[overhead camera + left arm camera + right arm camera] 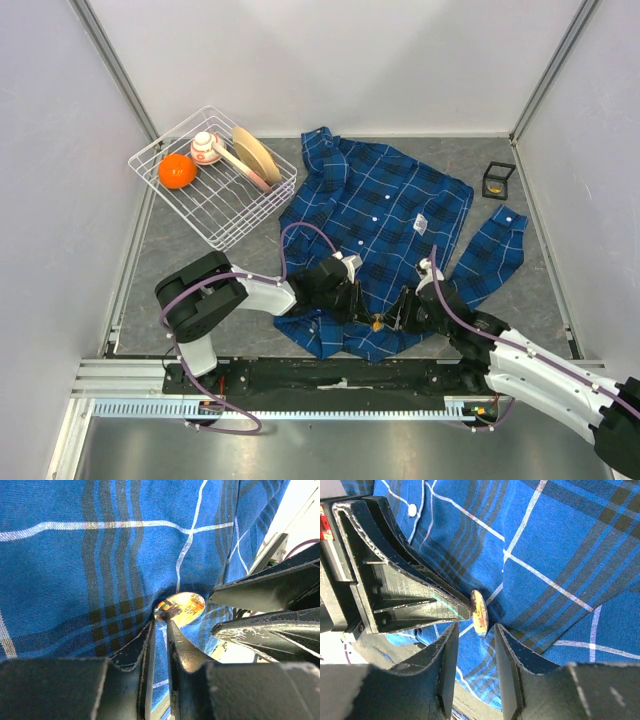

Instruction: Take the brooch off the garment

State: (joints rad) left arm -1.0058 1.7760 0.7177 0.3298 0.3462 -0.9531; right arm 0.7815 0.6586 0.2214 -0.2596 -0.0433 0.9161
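Blue plaid shirt point(380, 210) lies flat on the table point(160, 250), long axis running from the hem at the far end to the collar by my bases. The orange oval brooch point(480, 611) sits near the collar. My left gripper point(161, 625) is nearly closed, pinching cloth right beside it, while my right gripper point(476, 628) is parted narrowly, with the brooch edge-on just off the tips.

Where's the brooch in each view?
Top external: the brooch is low centre, a small orange spot on the shirt, between the left gripper and the right gripper.
Left wrist: centre, just above that camera's own fingertips.
Right wrist: centre, seen edge-on, just above its own fingers.
Shared landmark: the blue plaid shirt it is pinned to.
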